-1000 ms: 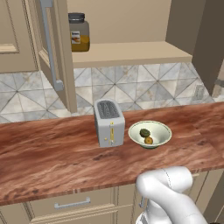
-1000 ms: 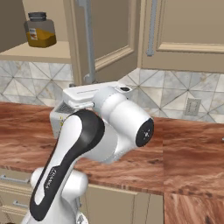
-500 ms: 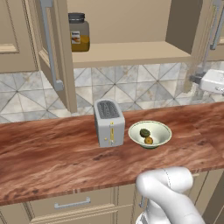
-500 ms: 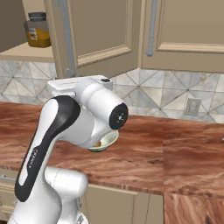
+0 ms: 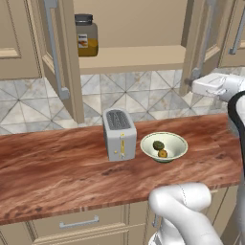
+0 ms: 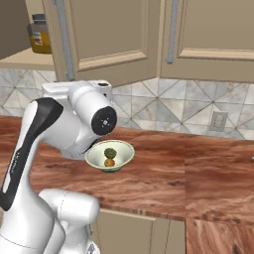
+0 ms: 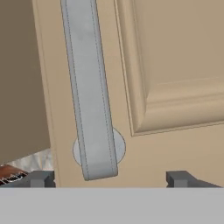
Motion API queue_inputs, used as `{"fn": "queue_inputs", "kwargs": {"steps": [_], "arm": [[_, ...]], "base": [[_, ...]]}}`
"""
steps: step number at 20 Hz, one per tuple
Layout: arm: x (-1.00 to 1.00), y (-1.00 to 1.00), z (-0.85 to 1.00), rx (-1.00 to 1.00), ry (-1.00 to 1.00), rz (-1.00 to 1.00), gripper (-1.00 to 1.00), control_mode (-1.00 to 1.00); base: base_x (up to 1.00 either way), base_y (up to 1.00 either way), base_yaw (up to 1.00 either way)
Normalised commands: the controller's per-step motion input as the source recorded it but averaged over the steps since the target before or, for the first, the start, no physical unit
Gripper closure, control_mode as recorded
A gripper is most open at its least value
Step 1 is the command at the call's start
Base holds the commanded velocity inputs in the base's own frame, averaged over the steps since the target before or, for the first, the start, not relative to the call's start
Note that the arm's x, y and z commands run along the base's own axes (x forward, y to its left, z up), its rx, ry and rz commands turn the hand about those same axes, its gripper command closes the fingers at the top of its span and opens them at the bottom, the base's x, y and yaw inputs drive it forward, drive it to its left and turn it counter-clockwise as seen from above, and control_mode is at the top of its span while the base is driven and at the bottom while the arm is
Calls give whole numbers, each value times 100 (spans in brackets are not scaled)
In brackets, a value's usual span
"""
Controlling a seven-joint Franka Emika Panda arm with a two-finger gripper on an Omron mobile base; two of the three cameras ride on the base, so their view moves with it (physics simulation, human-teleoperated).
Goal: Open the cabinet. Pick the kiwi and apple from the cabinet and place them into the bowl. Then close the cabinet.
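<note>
Your jaws point(image 7: 109, 178) stand wide apart and hold nothing; in the hand view the two dark fingertips point(image 7: 41, 179) sit low, one to each side of the lower end of the handle point(image 7: 89, 94) on the cabinet's right door point(image 7: 175, 65). The handle's foot and its round mount lie between the tips, nearer the left one, and you cannot tell from that view whether anything touches it.

The cabinet point(image 5: 129, 28) hangs above the worktop point(image 5: 62, 167) with both tan raised-panel doors swung open. On its shelf point(image 5: 139, 58) you see a dark-lidded jar point(image 5: 86, 35) with orange contents, at the left end.

The bowl point(image 5: 163, 146) is pale cream-green, wide, on a narrow base, and stands on the worktop just right of the silver toaster point(image 5: 118, 133). Inside it lie the kiwi point(image 5: 158, 144), a dark olive lump, and the apple point(image 5: 163, 153), a small yellow-orange ball, close together.
</note>
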Motion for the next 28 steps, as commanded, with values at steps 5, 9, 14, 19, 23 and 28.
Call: {"fn": "queue_inputs", "kwargs": {"steps": [5, 9, 14, 19, 23, 28], "arm": [[100, 0, -35, -1, 0, -6, -100, -100], [100, 0, -40, 0, 1, -6, -100, -100], [100, 0, -38, 0, 1, -7, -100, -100], [100, 0, -41, 0, 0, -7, -100, -100], [100, 0, -42, 0, 0, -9, -100, -100], [100, 0, -30, 0, 1, -9, -100, -100]], "base": [[0, 0, 0], [0, 0, 0], [0, 0, 0], [0, 0, 0], [0, 0, 0], [0, 0, 0]]}}
